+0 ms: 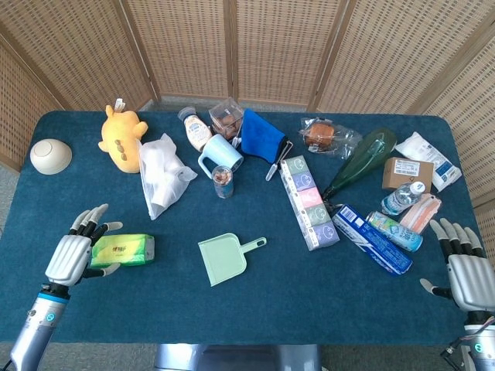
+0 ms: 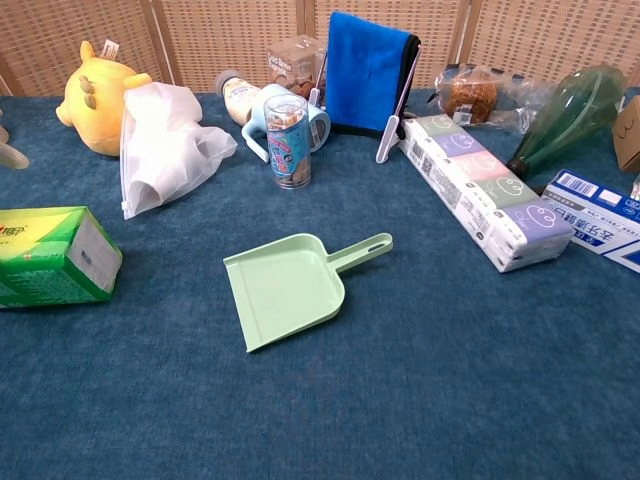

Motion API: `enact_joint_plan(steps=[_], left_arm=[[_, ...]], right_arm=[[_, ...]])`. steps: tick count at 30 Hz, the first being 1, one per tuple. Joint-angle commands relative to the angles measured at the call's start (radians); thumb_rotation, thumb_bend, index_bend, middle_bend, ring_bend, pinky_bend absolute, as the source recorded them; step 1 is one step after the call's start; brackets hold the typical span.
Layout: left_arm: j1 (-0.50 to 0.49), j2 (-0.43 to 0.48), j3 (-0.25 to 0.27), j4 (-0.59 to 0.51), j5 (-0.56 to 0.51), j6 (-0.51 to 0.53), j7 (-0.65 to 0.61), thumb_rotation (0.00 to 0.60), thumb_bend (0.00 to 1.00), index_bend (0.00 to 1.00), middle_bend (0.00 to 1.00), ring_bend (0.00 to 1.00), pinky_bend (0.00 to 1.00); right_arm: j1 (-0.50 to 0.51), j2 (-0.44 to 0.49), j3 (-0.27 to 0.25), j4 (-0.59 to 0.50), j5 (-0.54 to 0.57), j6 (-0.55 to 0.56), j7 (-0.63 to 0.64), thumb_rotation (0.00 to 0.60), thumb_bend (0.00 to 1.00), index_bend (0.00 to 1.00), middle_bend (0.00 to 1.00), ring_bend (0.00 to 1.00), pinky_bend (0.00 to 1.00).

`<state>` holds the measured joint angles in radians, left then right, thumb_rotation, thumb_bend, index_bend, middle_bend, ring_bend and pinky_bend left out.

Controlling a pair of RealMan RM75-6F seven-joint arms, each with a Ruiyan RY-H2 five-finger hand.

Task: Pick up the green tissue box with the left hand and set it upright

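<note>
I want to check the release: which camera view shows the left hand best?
The head view: the left hand shows whole, fingers spread beside the green tissue box. The chest view shows only a fingertip at its left edge.

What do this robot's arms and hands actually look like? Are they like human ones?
Rather human in shape. The left hand and right hand each have a pale silver-grey back plate, ridged like knuckles, with slim black fingers turning pale grey at the tips. Each wrist narrows into a smooth silver-grey arm tube carrying a small teal ring marking. No sleeves show, but loose cables do at the right wrist.
</note>
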<state>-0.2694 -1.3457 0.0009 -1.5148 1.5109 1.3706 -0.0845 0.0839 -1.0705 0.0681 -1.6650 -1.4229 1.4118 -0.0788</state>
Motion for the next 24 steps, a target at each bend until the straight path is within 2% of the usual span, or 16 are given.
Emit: enact_joint_plan(steps=[1,8,15,18,24], left_arm=[[-0.014,0.009,-0.008,-0.032,-0.016,-0.031,0.036,0.600,0.12,0.24,0.00,0.00,0.03],[-0.069,0.028,-0.030,-0.187,-0.106,-0.150,0.260,0.600,0.11,0.22,0.00,0.00,0.05],[-0.102,-0.019,-0.063,-0.220,-0.210,-0.188,0.416,0.600,0.11,0.24,0.06,0.00,0.13],[-0.103,-0.030,-0.069,-0.218,-0.235,-0.181,0.450,0.600,0.11,0.26,0.15,0.05,0.18],[-0.100,-0.047,-0.073,-0.201,-0.248,-0.165,0.461,0.600,0.11,0.36,0.36,0.25,0.31]], right_arm=[[0.000,0.001,-0.001,-0.001,0.001,-0.001,-0.001,0.600,0.00,0.00,0.00,0.00,0.02],[-0.001,0.006,0.001,-0.004,0.003,0.000,0.006,0.600,0.00,0.00,0.00,0.00,0.02],[-0.001,0.013,0.005,-0.004,0.009,-0.002,0.028,0.600,0.00,0.00,0.00,0.00,0.02],[0.001,0.014,0.004,-0.004,0.009,-0.007,0.034,0.600,0.00,0.00,0.00,0.00,0.02],[0.002,0.013,0.003,-0.003,0.009,-0.009,0.034,0.600,0.00,0.00,0.00,0.00,0.02]])
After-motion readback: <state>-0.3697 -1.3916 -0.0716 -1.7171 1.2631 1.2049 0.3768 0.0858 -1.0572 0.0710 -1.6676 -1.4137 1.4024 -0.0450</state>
